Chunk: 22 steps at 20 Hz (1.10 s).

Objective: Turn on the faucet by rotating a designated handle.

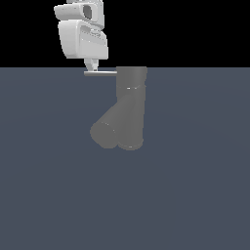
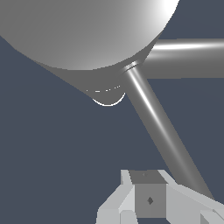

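Observation:
The faucet [image 1: 131,105] is a dull grey upright cylinder on the blue-grey floor, with a thick spout [image 1: 105,131] branching diagonally down toward the exterior view's left. Its handle [image 1: 100,73], a thin round bar, sticks out sideways from the cylinder top toward that same left. My white gripper [image 1: 91,67] hangs straight above the handle's outer end, fingertips together and touching or nearly touching the bar. In the wrist view the handle [image 2: 162,131] runs from the faucet body [image 2: 83,35] to beside my gripper [image 2: 148,189], which holds nothing.
A flat blue-grey floor [image 1: 195,195] surrounds the faucet, with a black background above it. In the wrist view a second thick grey cylinder [image 2: 188,57] extends away from the faucet body.

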Each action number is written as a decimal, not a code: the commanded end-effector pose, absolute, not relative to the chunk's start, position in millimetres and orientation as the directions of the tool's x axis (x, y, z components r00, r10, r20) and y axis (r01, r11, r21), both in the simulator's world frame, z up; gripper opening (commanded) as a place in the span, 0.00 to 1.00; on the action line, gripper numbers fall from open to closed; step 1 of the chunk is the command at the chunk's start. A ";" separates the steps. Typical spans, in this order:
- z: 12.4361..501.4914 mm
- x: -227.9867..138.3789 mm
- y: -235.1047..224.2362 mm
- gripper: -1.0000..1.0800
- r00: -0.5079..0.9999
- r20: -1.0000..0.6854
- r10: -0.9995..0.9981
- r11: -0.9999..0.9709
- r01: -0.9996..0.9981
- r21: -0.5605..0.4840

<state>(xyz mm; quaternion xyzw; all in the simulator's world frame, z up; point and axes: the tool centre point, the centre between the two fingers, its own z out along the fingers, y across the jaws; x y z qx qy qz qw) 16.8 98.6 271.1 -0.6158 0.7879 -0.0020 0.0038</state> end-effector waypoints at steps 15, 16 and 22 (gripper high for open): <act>271.0 -25.0 85.0 0.00 -0.237 -0.001 -0.971 0.237 -0.971 -0.005; 271.1 -28.1 83.1 0.00 -0.237 -0.001 -0.971 0.237 -0.971 -0.005; 271.0 -46.5 72.1 0.00 -0.236 -0.001 -0.972 0.236 -0.972 -0.003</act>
